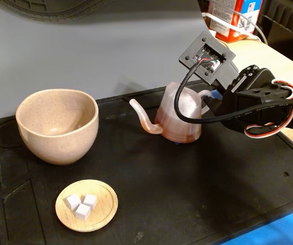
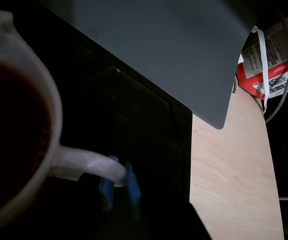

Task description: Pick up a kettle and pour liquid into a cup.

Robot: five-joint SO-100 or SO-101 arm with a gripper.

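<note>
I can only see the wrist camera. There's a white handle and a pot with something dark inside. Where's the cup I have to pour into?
Observer: In the fixed view, the cup stands left of the kettle. It is apart from the kettle, and both are on the black mat.
Kid: Is the pouring end pointing at it?
Observer: Yes. The spout points left, toward the cup, but its tip stops short of the rim.
</note>
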